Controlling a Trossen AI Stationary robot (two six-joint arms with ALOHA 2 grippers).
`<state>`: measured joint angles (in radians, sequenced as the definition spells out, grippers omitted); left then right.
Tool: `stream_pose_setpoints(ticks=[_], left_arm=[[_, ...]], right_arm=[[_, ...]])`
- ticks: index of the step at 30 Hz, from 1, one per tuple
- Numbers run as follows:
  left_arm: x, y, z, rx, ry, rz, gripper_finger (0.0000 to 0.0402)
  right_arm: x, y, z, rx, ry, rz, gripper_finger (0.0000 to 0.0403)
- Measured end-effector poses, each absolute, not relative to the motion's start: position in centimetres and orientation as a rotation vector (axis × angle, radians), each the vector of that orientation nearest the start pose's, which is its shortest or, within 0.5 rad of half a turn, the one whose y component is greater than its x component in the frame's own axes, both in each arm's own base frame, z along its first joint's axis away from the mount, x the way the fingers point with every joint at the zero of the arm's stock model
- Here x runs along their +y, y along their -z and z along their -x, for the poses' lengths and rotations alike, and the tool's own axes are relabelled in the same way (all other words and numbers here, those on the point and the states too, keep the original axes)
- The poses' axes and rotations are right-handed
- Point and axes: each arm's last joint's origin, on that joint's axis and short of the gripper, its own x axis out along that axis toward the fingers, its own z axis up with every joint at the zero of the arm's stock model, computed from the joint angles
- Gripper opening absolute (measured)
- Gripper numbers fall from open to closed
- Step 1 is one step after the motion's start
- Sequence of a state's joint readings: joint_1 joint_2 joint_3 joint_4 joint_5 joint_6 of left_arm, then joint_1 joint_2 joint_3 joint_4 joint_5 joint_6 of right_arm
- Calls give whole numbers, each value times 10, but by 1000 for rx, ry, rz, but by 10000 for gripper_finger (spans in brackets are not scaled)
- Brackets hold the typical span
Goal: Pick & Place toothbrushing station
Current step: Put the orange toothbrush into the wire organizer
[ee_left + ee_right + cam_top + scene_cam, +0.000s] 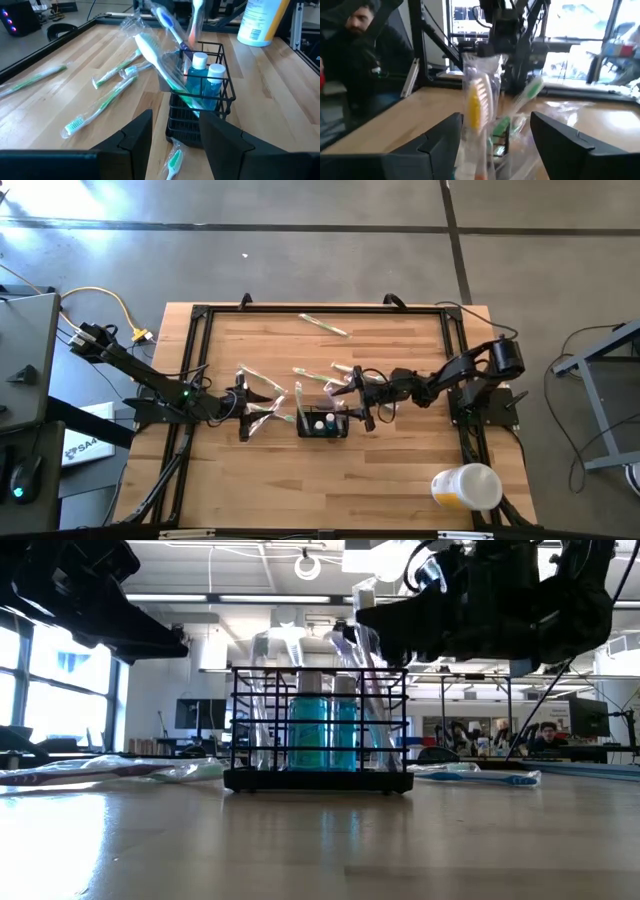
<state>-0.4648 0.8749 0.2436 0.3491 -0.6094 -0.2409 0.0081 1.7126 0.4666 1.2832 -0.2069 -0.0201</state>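
The toothbrushing station (322, 423) sits at centre frame in the high view, on the wooden table (400, 480). My right gripper (360, 402) is just right of it, fingers apart, empty. My left gripper (247, 412), left of it, stands parted, gripping nothing.

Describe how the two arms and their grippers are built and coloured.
Both arms are dark, nearly black, jointed links. The left arm has a small green light near its wrist and a yellow cable at its base. The right arm ends in a bulky rounded shoulder joint. Each gripper, left gripper and right gripper, has two flat, angular black fingers.
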Motion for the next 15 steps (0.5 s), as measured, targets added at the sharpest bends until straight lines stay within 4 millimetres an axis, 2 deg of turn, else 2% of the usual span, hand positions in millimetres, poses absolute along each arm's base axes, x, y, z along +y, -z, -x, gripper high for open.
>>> stream_pose_setpoints(ticks=[5,15], left_arm=[[-62,-184,-161,225,-171,94,159],[-62,-183,-161,237,-175,129,159]], right_arm=[[10,-173,-283,-102,-218,126,232],[14,-207,-265,-65,-119,246,231]])
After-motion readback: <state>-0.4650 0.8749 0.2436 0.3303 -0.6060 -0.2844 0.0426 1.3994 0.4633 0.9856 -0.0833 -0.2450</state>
